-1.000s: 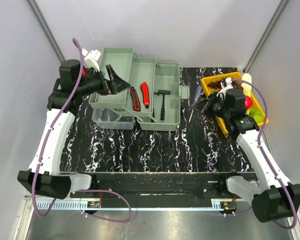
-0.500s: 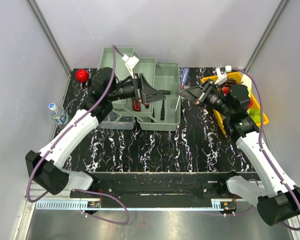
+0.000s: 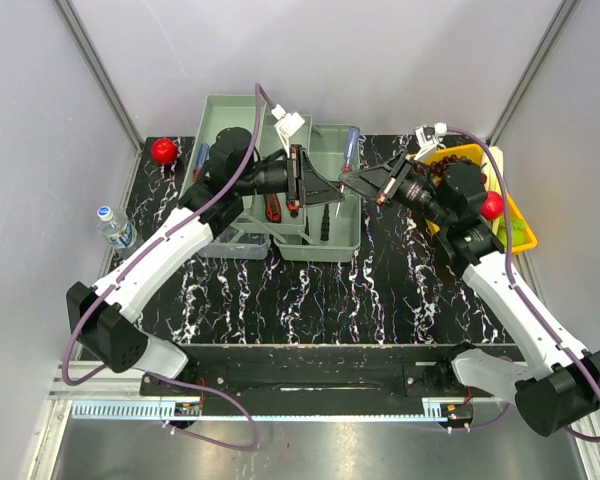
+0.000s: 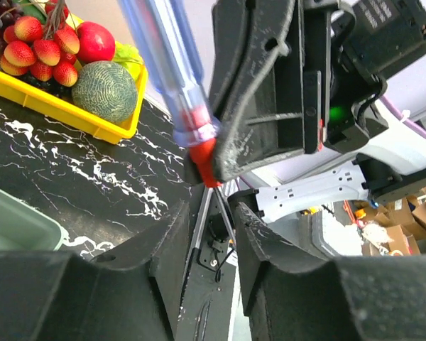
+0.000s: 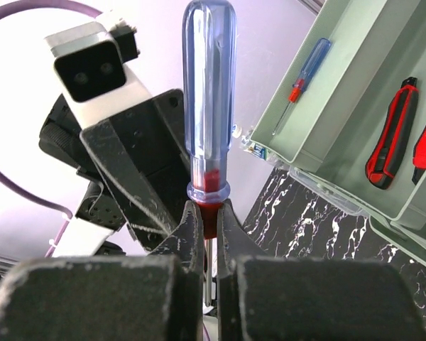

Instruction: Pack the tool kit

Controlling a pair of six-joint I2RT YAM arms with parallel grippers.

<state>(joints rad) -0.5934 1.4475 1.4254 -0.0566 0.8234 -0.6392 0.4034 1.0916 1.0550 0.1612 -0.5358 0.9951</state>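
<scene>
The black marbled table (image 3: 310, 300) lies bare in front of the arm bases; over its middle the two arms meet tip to tip, just above the main body of the toolbox (image 3: 342, 232). The right gripper (image 5: 207, 213) is clamped tight on the red collar of the blue-handled screwdriver (image 5: 207, 106); the clear handle points away past the fingers, and the steel shaft runs back between them. The left gripper (image 4: 209, 222) is narrowed but not closed; its fingers flank that shaft with a gap showing, and I cannot tell whether a pad touches it. A water bottle (image 3: 113, 226) stands at the table's left edge. The toolbox sits open, its trays stepped out towards the far left; a black tool (image 3: 325, 228) lies in the main body, a red-and-black knife (image 5: 389, 145) in a middle tray with a second beside it, and a small blue screwdriver (image 5: 307, 71) in the tray beyond. Farther right is a yellow tray (image 4: 71, 114) of fruit; a red ball (image 3: 163, 150) rests at the far left corner.
</scene>
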